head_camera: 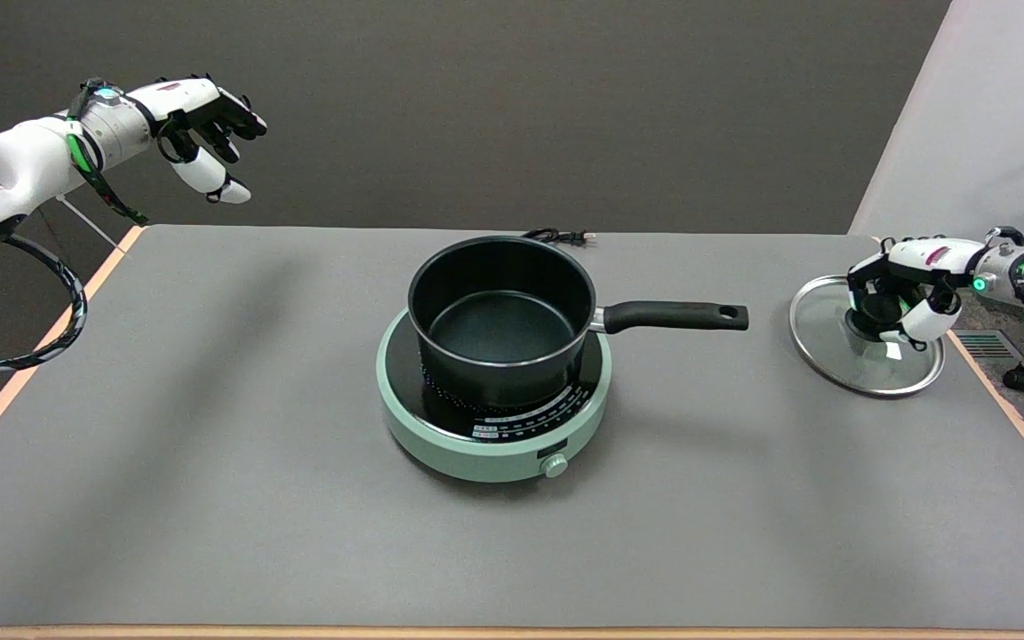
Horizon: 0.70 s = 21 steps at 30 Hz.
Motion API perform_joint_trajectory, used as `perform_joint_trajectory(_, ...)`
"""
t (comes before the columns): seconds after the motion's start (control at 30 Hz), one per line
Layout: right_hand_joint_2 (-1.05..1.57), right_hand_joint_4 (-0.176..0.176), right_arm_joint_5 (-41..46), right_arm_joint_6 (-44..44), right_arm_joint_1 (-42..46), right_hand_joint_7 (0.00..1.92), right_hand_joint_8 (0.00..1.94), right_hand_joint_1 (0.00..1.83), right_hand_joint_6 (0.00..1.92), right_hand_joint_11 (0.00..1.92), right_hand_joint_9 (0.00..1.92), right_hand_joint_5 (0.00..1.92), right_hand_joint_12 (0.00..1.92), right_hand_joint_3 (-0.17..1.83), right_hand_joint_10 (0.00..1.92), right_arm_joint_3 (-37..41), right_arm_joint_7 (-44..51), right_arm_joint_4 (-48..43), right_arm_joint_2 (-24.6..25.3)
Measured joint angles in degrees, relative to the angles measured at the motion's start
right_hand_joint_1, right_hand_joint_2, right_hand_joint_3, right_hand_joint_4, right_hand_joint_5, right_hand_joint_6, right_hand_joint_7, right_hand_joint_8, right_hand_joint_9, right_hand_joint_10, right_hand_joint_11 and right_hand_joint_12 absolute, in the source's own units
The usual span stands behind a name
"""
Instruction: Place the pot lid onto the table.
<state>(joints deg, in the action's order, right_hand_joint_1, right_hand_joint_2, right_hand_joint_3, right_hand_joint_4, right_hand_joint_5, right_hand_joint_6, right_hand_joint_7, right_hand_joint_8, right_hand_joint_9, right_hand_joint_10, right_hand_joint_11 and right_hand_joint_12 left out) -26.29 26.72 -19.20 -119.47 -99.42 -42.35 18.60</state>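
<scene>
the right hand (899, 298) grips the knob of the glass lid (832, 351), which is held tilted over the table (210, 444) near its right edge, well apart from the pot (501, 320). setting-down looks nearly done; next, the fingers must let go and lift clear.

A round glass pot lid (832, 342) with a metal rim and a dark central knob is held tilted over the grey table (210, 444) at the right edge of the frame, close to the table's right border, knob facing up.
</scene>
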Motion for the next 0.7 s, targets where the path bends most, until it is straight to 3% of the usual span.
perform_joint_trajectory(0.23,0.77,0.176,-0.16,-0.61,-0.45,0.94,1.32,1.37,1.35,0.69,0.84,0.65,1.47,0.76,1.67,-0.74,0.09,0.81,0.74)
perform_joint_trajectory(0.3,0.86,0.176,-0.17,-0.76,-0.61,0.93,1.25,1.37,1.18,0.72,0.84,0.69,1.45,0.57,1.57,-0.82,0.10,0.96,0.87)
perform_joint_trajectory(0.33,0.92,0.176,-0.18,-0.82,-0.70,0.91,1.22,1.36,1.00,0.72,0.85,0.70,1.45,0.45,1.46,-0.86,0.10,1.04,0.94)
perform_joint_trajectory(0.43,0.96,0.176,-0.18,-1.01,-1.04,0.93,1.14,1.36,0.80,0.73,0.89,0.73,1.49,0.33,1.20,-0.97,0.11,1.24,1.08)
perform_joint_trajectory(0.47,0.87,0.176,-0.19,-1.05,-1.15,0.93,0.96,1.29,0.74,0.71,0.89,0.73,1.49,0.51,1.11,-0.98,0.11,1.26,1.12)
perform_joint_trajectory(0.5,0.65,0.176,-0.20,-1.11,-1.30,0.93,0.56,1.13,0.63,0.66,0.88,0.73,1.48,0.90,0.95,-1.00,0.11,1.29,1.15)
perform_joint_trajectory(0.53,0.62,0.173,-0.22,-1.20,-1.45,0.89,0.42,1.09,0.51,0.58,0.86,0.71,1.45,0.92,0.81,-1.02,0.11,1.32,1.18)
perform_joint_trajectory(0.63,0.57,0.138,-0.29,-1.48,-1.90,0.69,0.20,1.12,0.35,0.51,0.64,0.61,1.17,1.04,0.48,-1.13,0.16,1.44,1.29)
perform_joint_trajectory(0.7,0.42,0.086,-0.33,-1.45,-2.21,0.40,0.17,1.11,0.19,0.39,0.38,0.46,0.84,1.15,0.25,-1.18,0.17,1.48,1.36)
